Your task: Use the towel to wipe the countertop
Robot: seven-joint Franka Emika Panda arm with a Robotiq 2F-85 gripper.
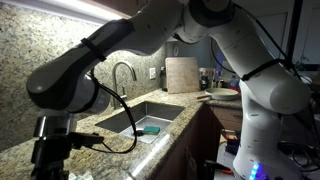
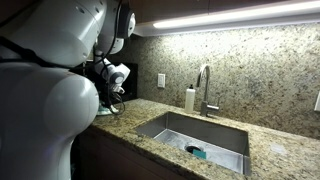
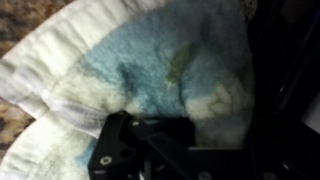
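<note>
Pincer [image 3: 150,142] is clamped shut on the teal-and-white towel [image 3: 150,60], which lies bunched on the speckled countertop [image 2: 135,113].

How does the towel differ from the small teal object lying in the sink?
The towel is teal with white patches and pale edges, rumpled into folds; the teal object looks like one flat patch of colour. The towel lies on the countertop, caught in the shut jaws; the teal object sits down in the sink basin, well away from them. Both share a teal tone.
</note>
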